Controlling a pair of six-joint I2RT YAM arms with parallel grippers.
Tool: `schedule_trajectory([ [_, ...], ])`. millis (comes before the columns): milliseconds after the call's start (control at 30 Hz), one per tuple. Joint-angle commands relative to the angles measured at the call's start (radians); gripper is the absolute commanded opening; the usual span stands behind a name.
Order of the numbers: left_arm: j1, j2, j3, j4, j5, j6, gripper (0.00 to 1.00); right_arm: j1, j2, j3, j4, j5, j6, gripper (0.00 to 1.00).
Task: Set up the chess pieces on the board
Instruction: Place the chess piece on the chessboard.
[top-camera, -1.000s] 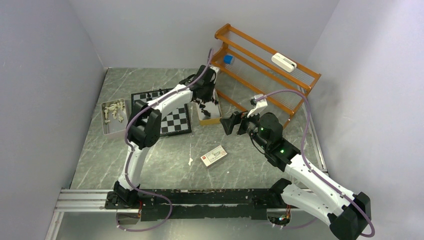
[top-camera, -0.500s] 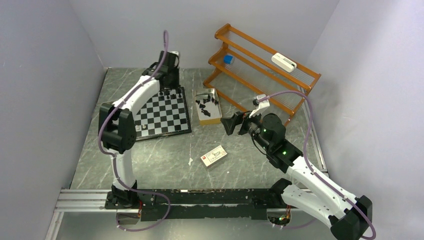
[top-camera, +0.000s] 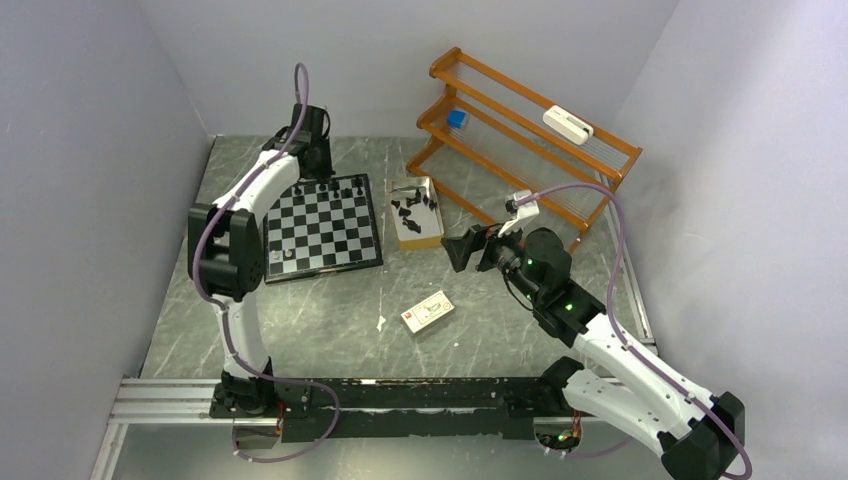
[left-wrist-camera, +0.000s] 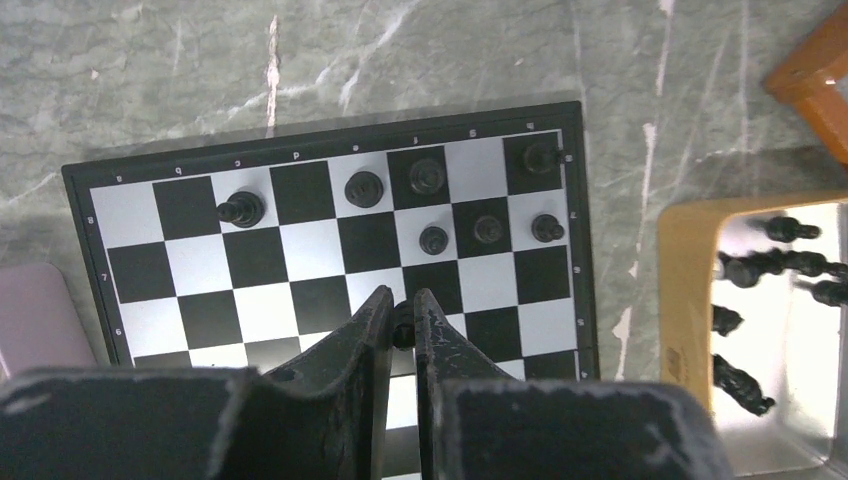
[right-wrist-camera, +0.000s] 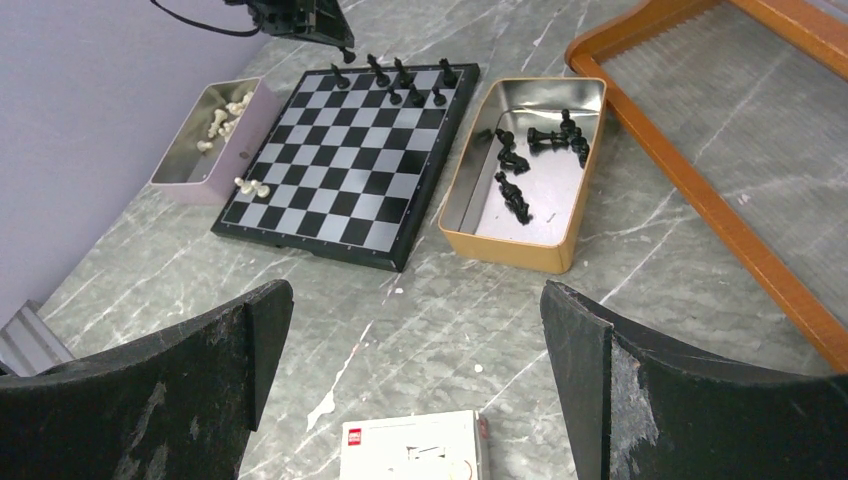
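Hovering by the far edge of the flat black-and-white checkered board (top-camera: 330, 235) on the grey marbled bench (top-camera: 330, 320), the left fingers (top-camera: 320, 168) are pinched nearly closed; the right fingers (top-camera: 460, 247) gape wide, empty; from the left wrist, a tiny black chess piece (left-wrist-camera: 402, 326) sits clamped between the tips above seven black pieces (left-wrist-camera: 433, 238) standing upright; a careless descent could, I judge, topple those neighbours; from the right wrist, more black pieces (right-wrist-camera: 512, 195) lie in the tan metal tin (right-wrist-camera: 505, 250).

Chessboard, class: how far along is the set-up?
Done: seven black pieces sit in the far rows of the board, two pale ones near its other end. In hand: left gripper pinches another black piece. Left: black pieces in the gold tin, pale ones in the pinkish tin.
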Motion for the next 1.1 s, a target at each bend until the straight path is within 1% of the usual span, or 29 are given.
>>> schedule_trajectory([
  [0,0.021,0.044,-0.012,0.017,-0.022,-0.015,0.17,0.003,-0.017,-0.005,0.021,0.013,-0.001,1.0],
  [233,0.041,0.063,-0.072,0.067,-0.003,-0.019,0.17,0.003,-0.016,0.002,0.012,0.017,-0.005,1.0],
  [400,0.042,0.089,-0.081,0.088,0.006,-0.016,0.16,0.003,-0.019,0.005,0.009,0.02,-0.006,1.0],
  [700,0.043,0.138,-0.053,0.104,0.002,-0.018,0.16,0.003,-0.026,0.008,0.001,0.027,-0.01,1.0],
  [1067,0.043,0.159,-0.041,0.122,-0.006,-0.007,0.17,0.003,-0.023,0.007,0.001,0.033,-0.011,1.0],
])
